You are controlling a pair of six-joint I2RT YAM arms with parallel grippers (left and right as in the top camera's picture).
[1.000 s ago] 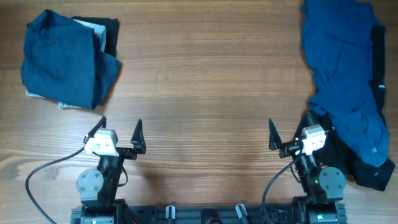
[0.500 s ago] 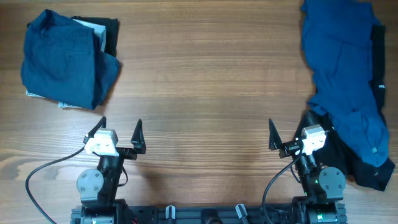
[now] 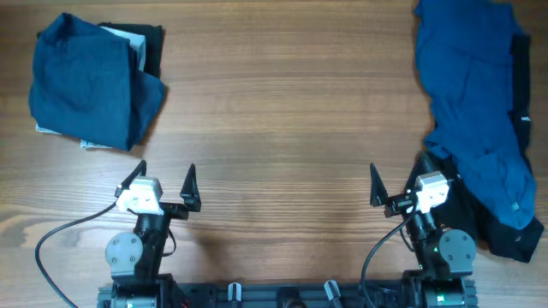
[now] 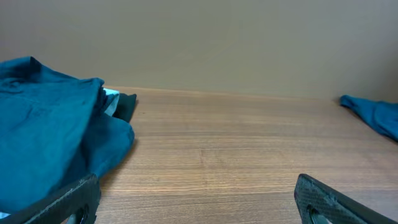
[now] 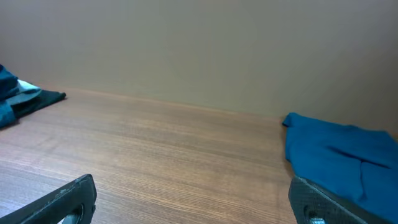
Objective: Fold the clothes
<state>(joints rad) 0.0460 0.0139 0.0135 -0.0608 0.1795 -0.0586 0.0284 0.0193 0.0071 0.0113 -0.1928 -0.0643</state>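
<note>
- At my far left, at the table's back corner, I see a blue bundle of clothing, bunched rather than flat. A black garment shows behind its right edge, and a strip of pale cloth lies between the two.
- The left claw sits near the front edge, below that bundle and well apart from it. Its fingers are spread wide with nothing between them.
- The middle of the wooden table is bare grain in all three of my views.
- The right claw is also near the front edge, spread wide and holding nothing.
- The loose blue shirt runs crumpled down the right side from the back edge to the front. Its lower edge lies just beside the right claw's outer finger; I cannot tell whether they touch.
- A second black garment lies partly under that shirt at the front right corner.
</note>
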